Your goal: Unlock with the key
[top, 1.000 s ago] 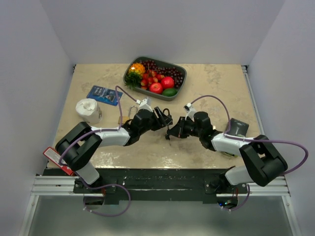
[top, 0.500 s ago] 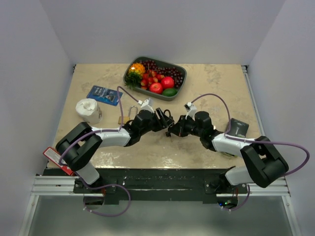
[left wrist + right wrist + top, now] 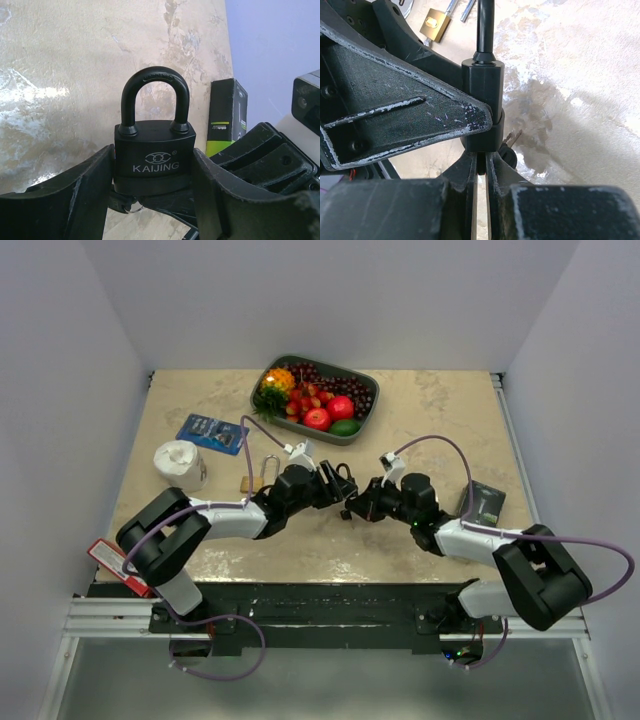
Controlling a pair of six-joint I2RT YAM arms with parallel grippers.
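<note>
The left gripper (image 3: 335,483), jaws set wide, clamped the black padlock (image 3: 152,155) at mid-table (image 3: 430,400), shackle (image 3: 155,82) at 12 o'clock and seated shut, while the right gripper (image 3: 350,509), pinched narrow on the key (image 3: 480,167) at the lock's 6 o'clock base, apparently had turning and release outstanding.

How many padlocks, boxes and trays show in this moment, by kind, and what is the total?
Padlocks: 2 (black padlock clamped between gripper fingers, brass padlock lying on the table)
Boxes: 2 (black-and-green box, red-and-white box)
Trays: 1 (fruit tray)
Total: 5
</note>
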